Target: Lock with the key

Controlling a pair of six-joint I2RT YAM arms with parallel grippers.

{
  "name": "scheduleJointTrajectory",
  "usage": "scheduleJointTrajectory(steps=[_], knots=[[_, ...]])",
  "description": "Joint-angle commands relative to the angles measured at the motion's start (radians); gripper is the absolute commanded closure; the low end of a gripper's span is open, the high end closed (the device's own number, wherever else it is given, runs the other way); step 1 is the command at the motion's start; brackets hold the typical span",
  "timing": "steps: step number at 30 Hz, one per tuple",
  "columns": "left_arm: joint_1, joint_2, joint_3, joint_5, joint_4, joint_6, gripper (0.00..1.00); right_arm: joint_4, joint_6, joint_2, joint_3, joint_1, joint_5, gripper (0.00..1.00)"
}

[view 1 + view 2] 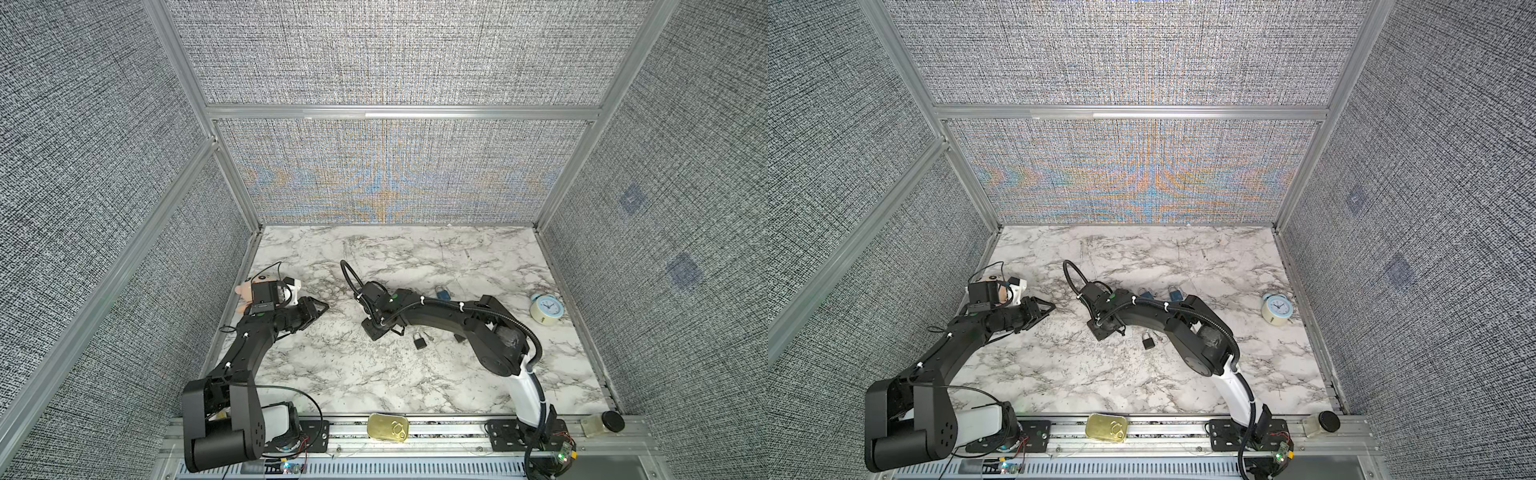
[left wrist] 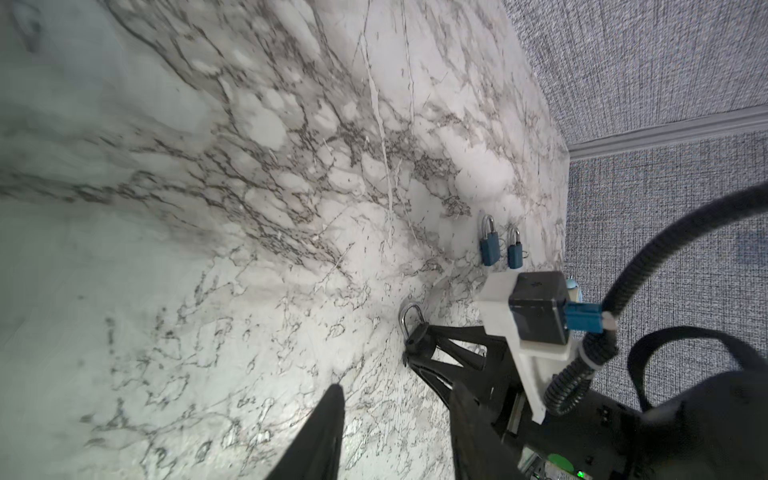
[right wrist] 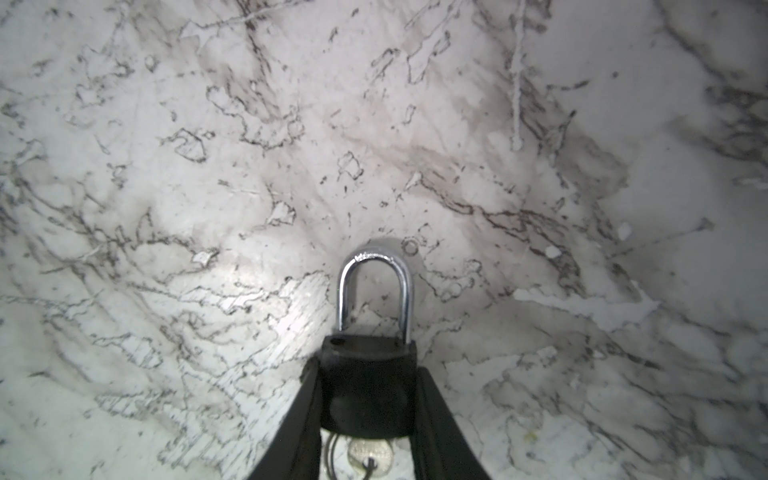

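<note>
early: right end effector clamped on black padlock, shackle open, key inserted, locking undone; left end effector released at its 9 o'clock.

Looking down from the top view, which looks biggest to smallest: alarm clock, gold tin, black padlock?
Largest, tied: gold tin and alarm clock look about alike; the tin is nearer the camera, so unranked.
Smallest: black padlock.
</note>
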Motion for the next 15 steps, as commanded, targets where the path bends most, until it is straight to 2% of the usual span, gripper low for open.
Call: scheduleJointTrajectory(steps=[1, 8, 15], knots=[[-0.036, 0.025, -0.005, -0.019, 0.024, -0.014, 0.56, -0.027, 0.0, 0.001, -0.004, 0.0, 0.015, 0.72], [-0.148, 0.108, -0.013, -0.043, 0.129, -0.085, 0.56, 0.0, 0.017, -0.069, -0.04, -0.001, 0.009, 0.73], [-0.213, 0.194, -0.017, -0.001, 0.266, -0.143, 0.56, 0.009, 0.031, -0.13, -0.071, -0.002, -0.015, 0.74]])
